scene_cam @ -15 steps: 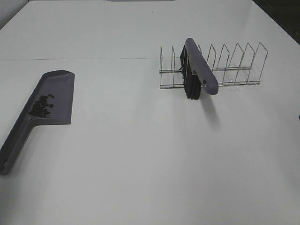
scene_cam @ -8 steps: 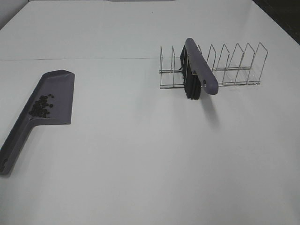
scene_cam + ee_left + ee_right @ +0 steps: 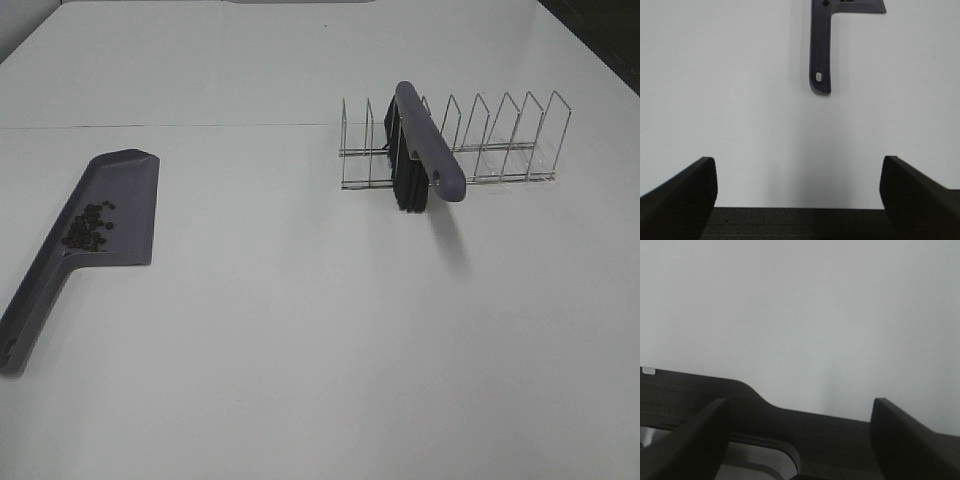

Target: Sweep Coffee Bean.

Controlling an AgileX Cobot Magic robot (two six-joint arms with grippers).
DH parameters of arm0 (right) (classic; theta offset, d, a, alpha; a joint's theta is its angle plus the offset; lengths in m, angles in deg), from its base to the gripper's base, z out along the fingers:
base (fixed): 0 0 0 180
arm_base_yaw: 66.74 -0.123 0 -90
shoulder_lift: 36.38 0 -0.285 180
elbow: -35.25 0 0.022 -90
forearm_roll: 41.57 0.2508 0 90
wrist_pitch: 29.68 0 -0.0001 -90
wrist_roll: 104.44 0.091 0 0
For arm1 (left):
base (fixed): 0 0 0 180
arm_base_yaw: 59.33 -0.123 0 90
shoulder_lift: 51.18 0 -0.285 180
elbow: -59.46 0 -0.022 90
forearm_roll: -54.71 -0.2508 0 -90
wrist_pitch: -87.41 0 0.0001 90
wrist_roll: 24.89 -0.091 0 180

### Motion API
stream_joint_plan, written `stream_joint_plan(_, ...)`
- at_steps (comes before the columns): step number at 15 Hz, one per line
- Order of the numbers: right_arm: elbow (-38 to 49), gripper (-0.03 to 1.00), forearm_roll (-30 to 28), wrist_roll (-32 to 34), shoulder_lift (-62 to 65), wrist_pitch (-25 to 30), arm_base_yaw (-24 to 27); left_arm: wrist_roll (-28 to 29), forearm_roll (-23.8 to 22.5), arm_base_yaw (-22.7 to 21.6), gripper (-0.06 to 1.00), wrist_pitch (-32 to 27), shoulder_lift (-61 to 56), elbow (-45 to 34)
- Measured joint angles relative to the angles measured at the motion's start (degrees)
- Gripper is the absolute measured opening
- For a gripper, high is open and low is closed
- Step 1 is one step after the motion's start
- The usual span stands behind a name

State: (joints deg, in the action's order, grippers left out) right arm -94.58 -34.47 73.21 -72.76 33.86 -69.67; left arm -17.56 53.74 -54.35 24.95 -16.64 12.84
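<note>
- Dustpan (image 3: pixel 105 215): a flat, matte grey-purple plastic scoop at the left of the white table (image 3: pixel 300 340). Its tray is roughly rectangular, with a raised wall along its outer side and a straight open lip toward the table's middle. A long, narrow handle (image 3: pixel 30 310) runs from the tray toward the near left corner; in the left wrist view the handle (image 3: pixel 820 50) ends in a rounded tip with a small oval hanging hole.
- Coffee bean (image 3: pixel 88 226): a small cluster of tiny, dark brown-black oval grains lying inside the dustpan's tray, gathered against the walled side near the handle's root. The cluster covers only a small part of the tray floor; a few grains lie slightly apart at its far edge.
- Table: smooth, uniformly white and matte, with a thin seam line crossing it behind the dustpan.
- Brush (image 3: pixel 425 150): a smooth, elongated grey-purple plastic back with rounded ends, carrying a dense block of black bristles (image 3: pixel 405 185) beneath. It stands tilted in the left portion of the rack.
- Rack (image 3: pixel 500 140): thin bright metal wire bent into a row of upright loops on two long base rails, right of centre.
- Left gripper (image 3: pixel 799 190): two dark, finely textured fingers spread wide, grasping nothing, above bare table near the handle's tip.
- Right gripper (image 3: pixel 800 435): two dark fingers standing apart, nothing between them, above the table's edge.
</note>
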Motion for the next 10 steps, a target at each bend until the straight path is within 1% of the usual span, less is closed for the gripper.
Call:
stream_joint_plan(2, 0.00, 0.65, 0.00, -0.29, 3.04, 0.57, 0.00, 0.00, 0.00, 0.00, 0.81, 0.11, -0.63, -0.52)
stream_joint_plan(4, 0.00, 0.65, 0.17, -2.23, 8.82, -0.17, 0.00, 0.00, -0.06, 0.00, 0.81, 0.17, -2.92, -0.52)
stream_joint_plan(10, 0.17, 0.65, 0.46, -2.98, 14.15, -0.29, 0.00, -0.97, -0.06, 0.00, 0.81, 0.34, -12.43, -0.69)
